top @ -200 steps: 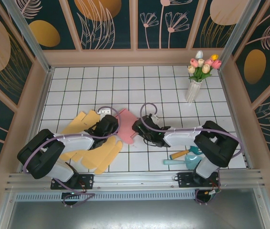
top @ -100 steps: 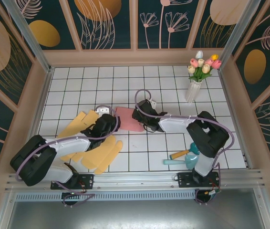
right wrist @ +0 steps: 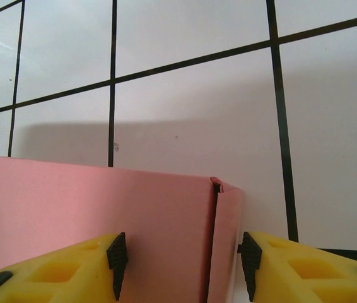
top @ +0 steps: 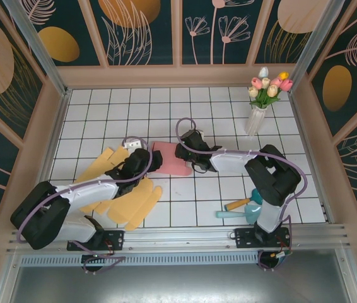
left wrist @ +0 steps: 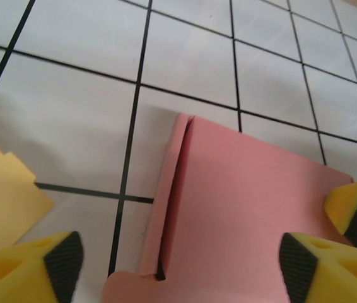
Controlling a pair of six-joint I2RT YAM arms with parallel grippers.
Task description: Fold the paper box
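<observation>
The pink paper box (top: 169, 162) lies flat on the white tiles between my two grippers. In the left wrist view the box (left wrist: 248, 208) shows a narrow flap folded over along its left edge. My left gripper (top: 146, 161) (left wrist: 181, 273) stands wide open, its fingertips (left wrist: 62, 262) straddling the sheet's near end. A yellow fingertip (left wrist: 355, 211) of the right gripper rests at the sheet's right edge. My right gripper (top: 187, 153) (right wrist: 180, 259) is open over the box's (right wrist: 103, 208) corner. One pad sits over the pink face, the other just outside the folded flap (right wrist: 226, 240).
Yellow paper sheets (top: 125, 196) (left wrist: 2, 196) lie left of the box, under the left arm. A vase of tulips (top: 257, 113) stands at the back right. A teal and orange tool (top: 241, 208) lies near the right arm's base. Walls enclose the tiled table.
The left gripper has opened wide and let go of the pink box. The box has gone from lying askew on the tiles to lying nearly square with them. The right arm moved back.
</observation>
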